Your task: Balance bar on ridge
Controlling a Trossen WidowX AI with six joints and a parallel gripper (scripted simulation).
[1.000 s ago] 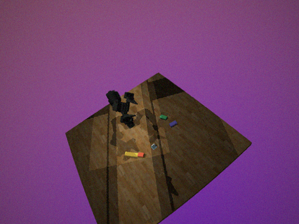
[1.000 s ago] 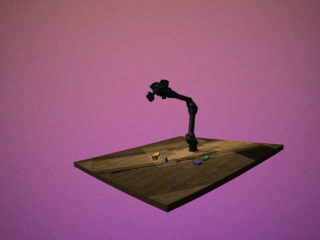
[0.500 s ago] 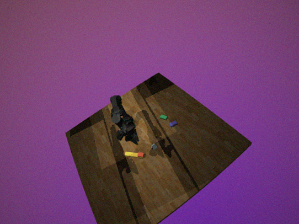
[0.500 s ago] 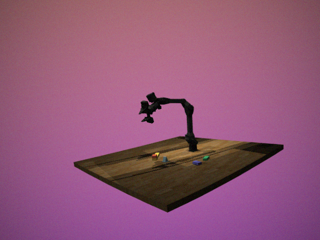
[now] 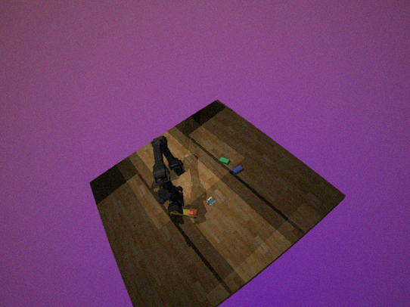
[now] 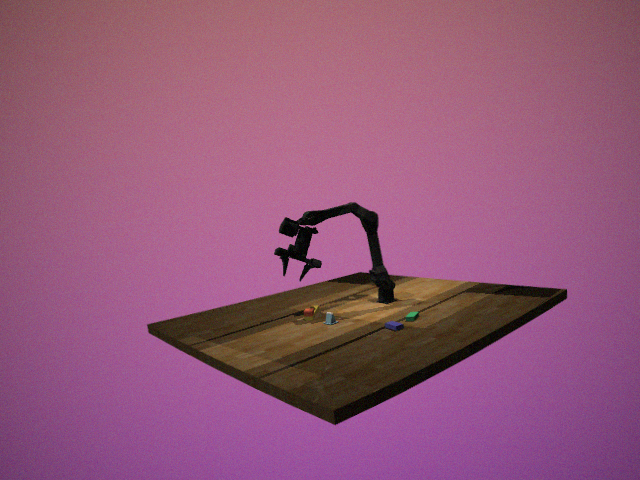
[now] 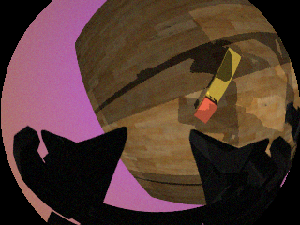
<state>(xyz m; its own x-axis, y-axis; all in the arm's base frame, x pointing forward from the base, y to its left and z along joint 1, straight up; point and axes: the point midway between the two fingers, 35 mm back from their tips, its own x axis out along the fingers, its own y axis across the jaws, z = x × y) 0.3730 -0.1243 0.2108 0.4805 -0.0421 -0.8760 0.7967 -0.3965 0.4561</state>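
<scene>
The open black two-finger tool (image 6: pixel 292 279) (image 7: pixel 159 133) holds nothing; the long yellow bar with a red end (image 5: pixel 185 212) (image 6: pixel 309 312) (image 7: pixel 217 86) still needs lifting and balancing.

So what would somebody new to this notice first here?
Probably the black arm, arching over the wooden table, its open gripper pointing down. Next, the yellow bar with its red end, lying on the wood beside the small pale-blue ridge.

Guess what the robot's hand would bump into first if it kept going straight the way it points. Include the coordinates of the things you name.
Probably the wooden table (image 5: pixel 253 215) (image 6: pixel 330 372) (image 7: pixel 155 155), short of the yellow bar (image 5: pixel 185 212) (image 7: pixel 219 84); depth is unclear, so I can't be certain.
</scene>
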